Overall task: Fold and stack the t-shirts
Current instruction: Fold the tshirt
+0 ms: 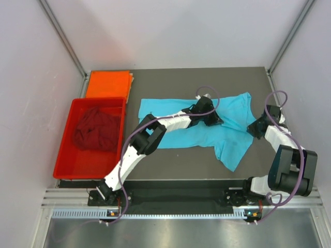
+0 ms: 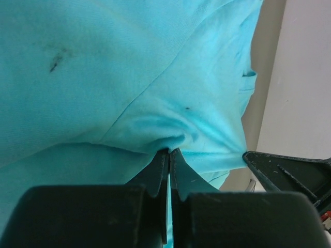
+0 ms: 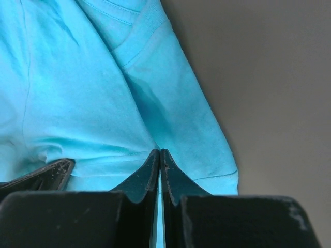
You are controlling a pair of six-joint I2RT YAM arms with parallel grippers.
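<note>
The turquoise-blue t-shirt [image 1: 178, 111] lies spread across the middle of the dark table, one part hanging toward the front. My left gripper [image 1: 214, 120] is shut on a pinched ridge of this shirt [image 2: 155, 77] near its middle right; the pinch is at the tips of the left gripper [image 2: 169, 151]. My right gripper [image 1: 255, 129] is shut on the shirt's right edge, and the right wrist view shows that gripper [image 3: 160, 151] closed on the cloth [image 3: 77, 103]. The orange t-shirt [image 1: 107, 83] lies folded flat at the back left. The maroon t-shirt [image 1: 95, 129] lies crumpled in the tray.
The red plastic tray [image 1: 64, 150] stands at the left, in front of the orange shirt. Bare dark table [image 1: 170, 163] shows in front of the turquoise shirt and at the back [image 1: 207, 77]. White walls enclose the table on three sides.
</note>
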